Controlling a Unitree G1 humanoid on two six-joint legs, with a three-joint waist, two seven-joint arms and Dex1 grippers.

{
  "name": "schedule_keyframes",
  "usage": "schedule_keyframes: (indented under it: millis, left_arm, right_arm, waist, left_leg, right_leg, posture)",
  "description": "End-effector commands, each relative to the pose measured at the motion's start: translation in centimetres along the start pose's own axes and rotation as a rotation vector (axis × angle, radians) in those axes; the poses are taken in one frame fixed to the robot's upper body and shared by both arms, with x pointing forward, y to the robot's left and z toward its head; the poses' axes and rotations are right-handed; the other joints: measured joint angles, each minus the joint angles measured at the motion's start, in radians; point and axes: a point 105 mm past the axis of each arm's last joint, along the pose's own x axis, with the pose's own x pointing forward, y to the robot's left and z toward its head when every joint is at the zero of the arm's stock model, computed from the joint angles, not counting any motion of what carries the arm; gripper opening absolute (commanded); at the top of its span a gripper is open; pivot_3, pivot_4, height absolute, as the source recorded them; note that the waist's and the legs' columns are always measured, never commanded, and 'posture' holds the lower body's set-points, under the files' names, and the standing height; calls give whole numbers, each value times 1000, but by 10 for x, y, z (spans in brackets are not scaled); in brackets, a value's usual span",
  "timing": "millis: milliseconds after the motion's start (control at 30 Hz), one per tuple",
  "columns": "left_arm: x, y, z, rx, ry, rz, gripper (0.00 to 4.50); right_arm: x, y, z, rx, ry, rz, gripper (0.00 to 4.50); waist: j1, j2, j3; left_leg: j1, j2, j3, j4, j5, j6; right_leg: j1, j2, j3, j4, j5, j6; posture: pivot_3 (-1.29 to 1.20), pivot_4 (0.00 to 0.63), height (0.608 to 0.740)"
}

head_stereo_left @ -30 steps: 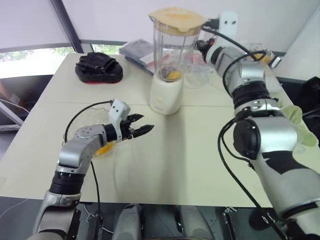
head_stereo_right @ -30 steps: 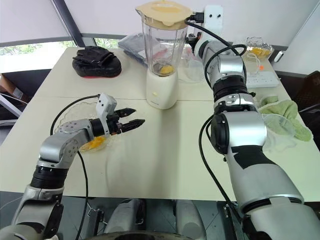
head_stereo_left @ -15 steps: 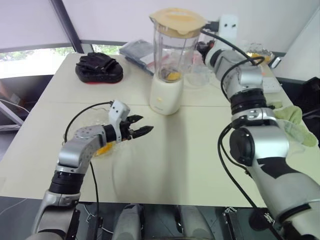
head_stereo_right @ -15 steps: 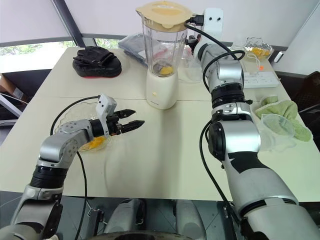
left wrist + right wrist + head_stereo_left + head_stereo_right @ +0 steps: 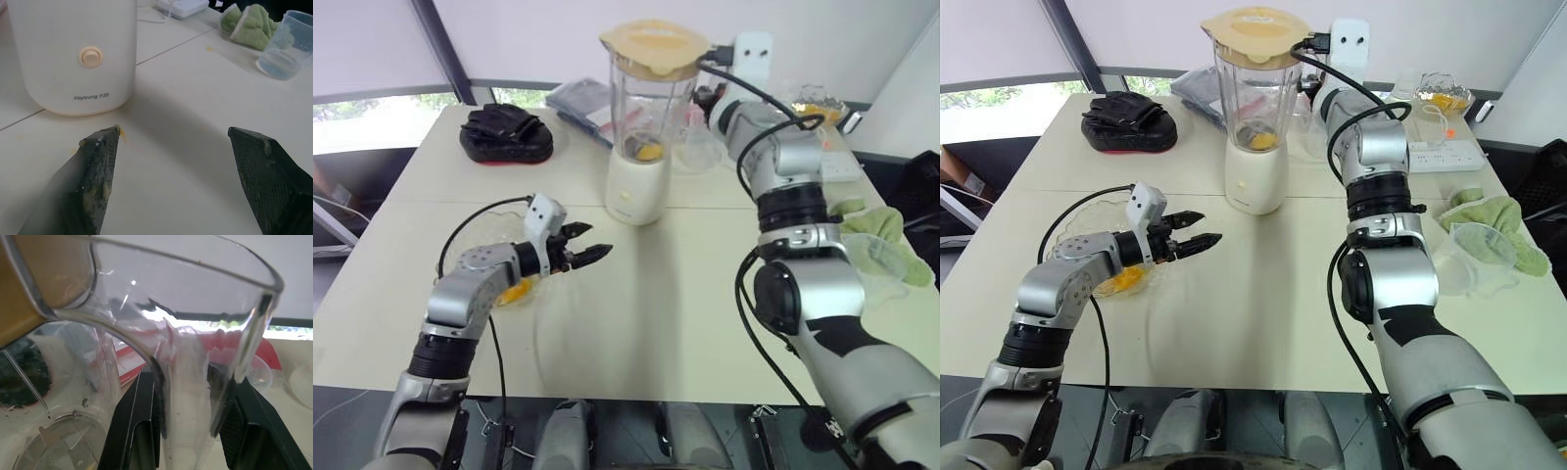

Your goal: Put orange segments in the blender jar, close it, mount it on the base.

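The clear blender jar stands on the cream-white base at the middle back of the table, with a pale-yellow lid on top. Orange segments lie at the jar's bottom. My right gripper is shut on the jar's clear side handle, one black finger on each side. My left gripper hovers open and empty over the table in front of the base. Just to the left of it, more orange segments lie in a shallow glass dish.
A black glove lies at the back left. On the right are a clear cup, a green cloth, a white power strip and a glass dish of fruit. Another clear cup stands behind the jar.
My right arm's elbow has swung in toward the left while the hand stays at the jar's handle. The jar's top has leaned slightly left. The left arm has not moved.
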Motion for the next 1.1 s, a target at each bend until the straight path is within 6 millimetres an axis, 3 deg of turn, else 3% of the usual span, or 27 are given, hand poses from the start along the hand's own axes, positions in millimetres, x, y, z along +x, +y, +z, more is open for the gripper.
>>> schedule_keyframes:
  millis: [33,233,467,700,900,1100]
  left_arm:
    - [3,-4,11,49,-26,-20,3704]
    - [6,-5,10,48,-31,-22,3704]
    - [7,-6,8,46,-33,-25,3704]
    - [8,-6,8,43,-36,-26,3773]
    - [8,-6,8,42,-36,-26,3773]
    - [9,-7,9,39,-38,-29,3773]
  right_arm:
    - [-2,11,-14,-38,51,59,950]
    - [-3,13,-24,-63,69,69,950]
    - [0,6,-19,-39,56,47,950]
    - [2,2,-13,-27,38,40,4216]
    - [1,0,-17,-33,41,40,4216]
    - [-9,-4,-41,-48,81,57,4216]
  waist:
    - [0,0,0]
    - [0,-1,-1]
    - [-1,-1,-1]
    - [-2,-1,0]
    - [-11,-1,0]
    - [-17,-1,0]
  left_leg:
    - [0,0,0,0,0,0]
    - [3,0,0,0,0,0]
    - [6,0,0,0,0,0]
    - [6,0,1,0,0,0]
    - [6,0,1,0,0,0]
    - [6,0,1,0,0,0]
  right_leg:
    - [0,0,0,0,0,0]
    - [2,0,0,0,0,0]
    - [5,0,0,0,0,0]
    - [5,0,1,0,0,0]
    - [5,0,1,0,0,0]
    - [5,0,1,0,0,0]
  posture:
    - [0,150,740]
    - [0,150,740]
    - [0,150,740]
    - [0,150,740]
    - [0,150,740]
    - [0,150,740]
